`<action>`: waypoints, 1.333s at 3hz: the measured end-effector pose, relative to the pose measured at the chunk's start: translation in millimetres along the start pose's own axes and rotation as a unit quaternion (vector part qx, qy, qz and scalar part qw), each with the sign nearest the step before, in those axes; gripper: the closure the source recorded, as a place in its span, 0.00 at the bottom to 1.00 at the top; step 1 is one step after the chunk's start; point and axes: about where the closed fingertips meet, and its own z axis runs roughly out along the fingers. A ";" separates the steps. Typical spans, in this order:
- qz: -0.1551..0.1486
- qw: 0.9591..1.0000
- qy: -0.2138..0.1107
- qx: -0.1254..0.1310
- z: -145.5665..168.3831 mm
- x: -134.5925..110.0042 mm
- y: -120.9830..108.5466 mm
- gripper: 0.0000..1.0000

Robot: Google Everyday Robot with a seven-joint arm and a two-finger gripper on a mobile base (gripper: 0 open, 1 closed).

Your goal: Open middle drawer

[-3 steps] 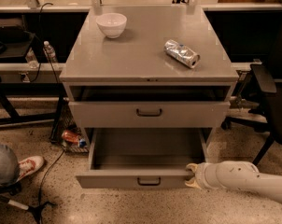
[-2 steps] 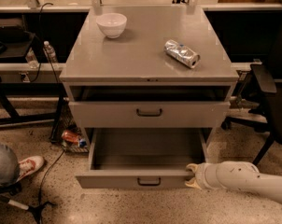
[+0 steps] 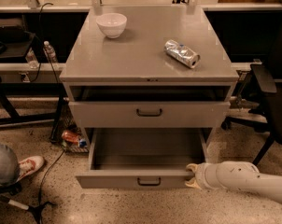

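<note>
The middle drawer [image 3: 114, 181] is the low grey front with a small dark centre handle [image 3: 149, 181]. It stands pulled far out of the grey cabinet [image 3: 131, 55], and its empty inside [image 3: 148, 148] shows. My gripper [image 3: 191, 176], on a white arm [image 3: 243, 178] coming in from the lower right, is at the right end of this drawer's front, touching its top edge. Above it, a taller grey drawer front [image 3: 108, 114] with its own dark handle sits nearly flush under a dark gap.
A white bowl [image 3: 111, 24] and a crushed silver can [image 3: 182, 53] lie on the cabinet top. A person's shoe [image 3: 29, 165] and leg are at the lower left. A black chair [image 3: 271, 97] stands to the right. Cables and a red packet [image 3: 71, 137] lie left of the cabinet.
</note>
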 end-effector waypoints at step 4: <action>0.000 1.000 0.000 0.000 0.0 0.0 0.2 0.51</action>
